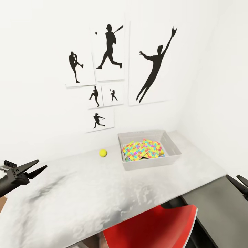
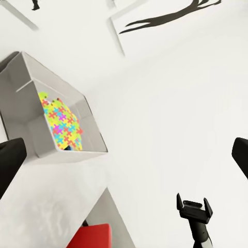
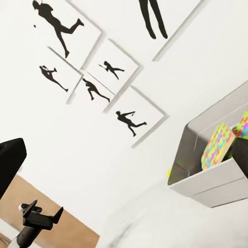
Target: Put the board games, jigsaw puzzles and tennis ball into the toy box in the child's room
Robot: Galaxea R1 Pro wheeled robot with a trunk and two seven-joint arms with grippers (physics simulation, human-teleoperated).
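Where the pale marbled table (image 1: 86, 193) meets the white wall, a grey rectangular toy box (image 1: 148, 148) sits holding two multicoloured jigsaw puzzles (image 1: 143, 150). Small yellow tennis ball (image 1: 103, 153) rests on the table just beside the box, apart from it. Left claw (image 1: 36, 167) spread, empty, over the table's edge. Right claw (image 1: 239, 182) fingers parted, empty. Red chair (image 1: 151, 227) below the table edge.

A tennis ball (image 1: 103, 153) lies on the table (image 1: 86, 193) beside the toy box (image 1: 172, 146) holding jigsaw puzzles (image 1: 143, 150).
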